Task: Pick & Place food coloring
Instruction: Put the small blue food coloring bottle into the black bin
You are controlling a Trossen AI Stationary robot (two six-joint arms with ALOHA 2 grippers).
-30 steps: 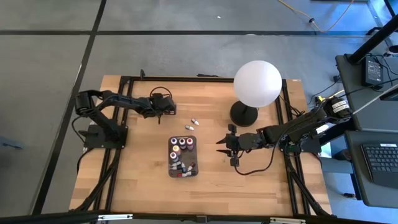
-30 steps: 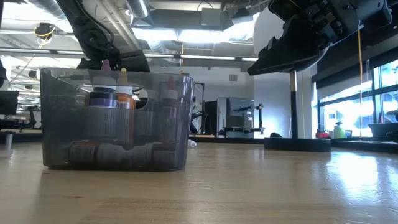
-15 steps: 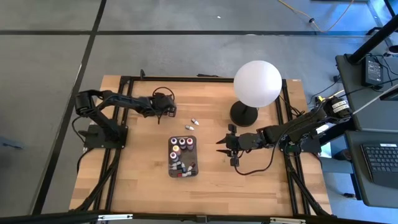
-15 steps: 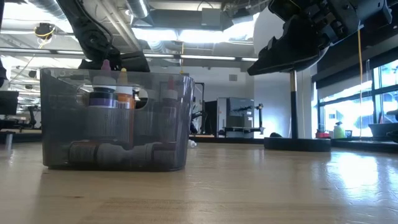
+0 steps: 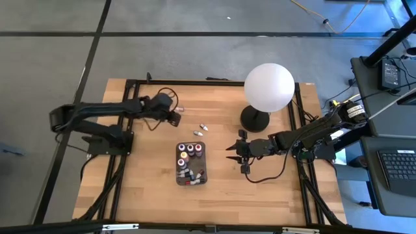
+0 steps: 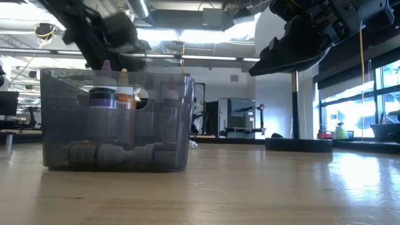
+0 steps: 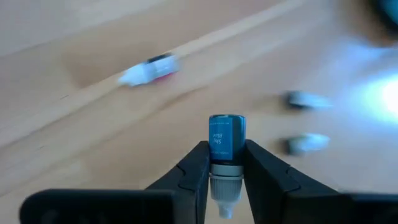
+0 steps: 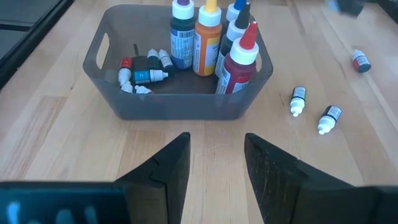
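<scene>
My left gripper (image 5: 174, 118) is over the far left part of the table, shut on a small blue food coloring bottle (image 7: 226, 137). Three more small bottles lie on their sides on the wood: a red one (image 5: 181, 108) and two pale ones (image 5: 203, 125) (image 5: 197, 133). The dark grey tray (image 5: 177, 166) in the middle of the table holds several bottles, some upright, some lying. My right gripper (image 5: 232, 149) waits open to the right of the tray (image 8: 180, 106), fingers pointing at it. My left gripper pinches the blue bottle between its two fingers (image 7: 196, 168) at the neck end (image 7: 226, 163), just above the white nozzle. The bottle lies along the fingers, its flat bottom pointing away from the wrist. It is lifted clear of the table.
A big white globe lamp (image 5: 268, 88) on a black base stands at the far right, behind my right arm. Black rails run along the table's left and right edges. Bare wood lies near the tray's near side and on the near left.
My left arm has swung, its elbow going out toward the table's left edge, and its gripper has pulled slightly toward the near side. The red bottle that lay under the gripper now shows on the wood. My right arm has kept still.
</scene>
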